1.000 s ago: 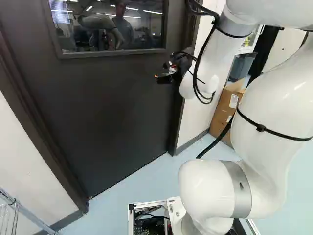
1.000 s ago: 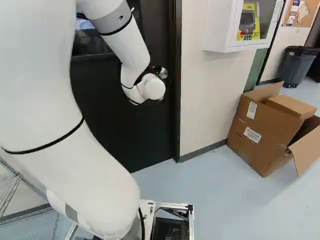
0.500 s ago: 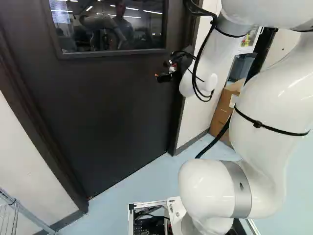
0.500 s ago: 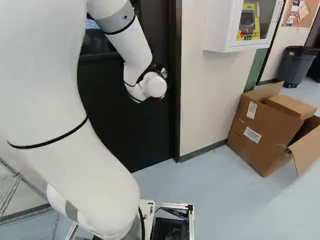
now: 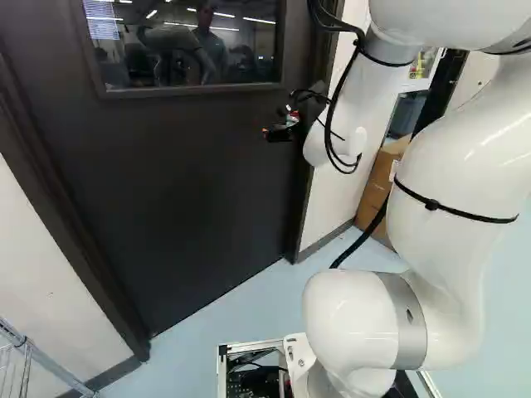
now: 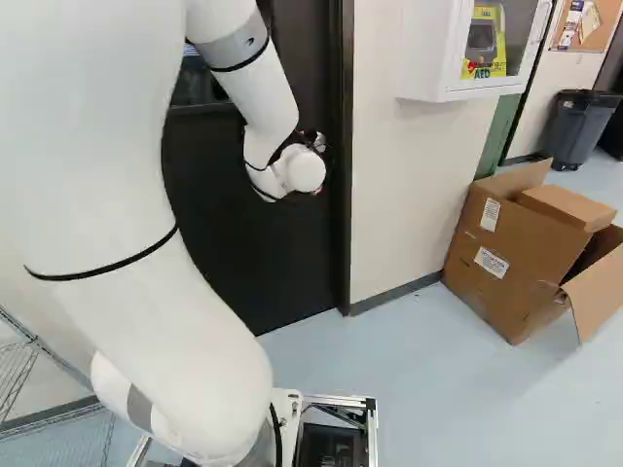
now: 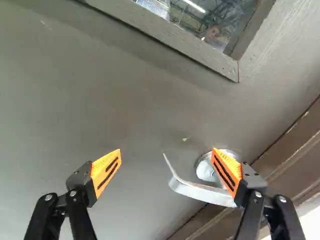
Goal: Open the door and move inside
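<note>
In the left base view, my gripper [image 5: 282, 131] is beside the latch side of the dark door [image 5: 182, 191], which stands closed in its frame. The wrist view shows the gripper [image 7: 167, 154] open, its two orange-padded fingers wide apart. A silver lever handle [image 7: 201, 192] on the door reaches into the space between them, nearer one finger. That finger covers part of the handle's round base; whether they touch, I cannot tell. The handle's lever is not clamped.
A dark door frame [image 6: 341, 214] borders the pale wall [image 6: 389, 195]. A white cabinet [image 6: 425, 58] hangs on that wall, with cardboard boxes [image 6: 516, 253] on the floor below. A wire rack [image 5: 29, 356] stands left of the door. A grey bin [image 6: 574, 126] is farther back.
The arm's upper links have shifted a little, leftward in the left base view and rightward in the right base view. The gripper has barely moved. Door and base have stayed put.
</note>
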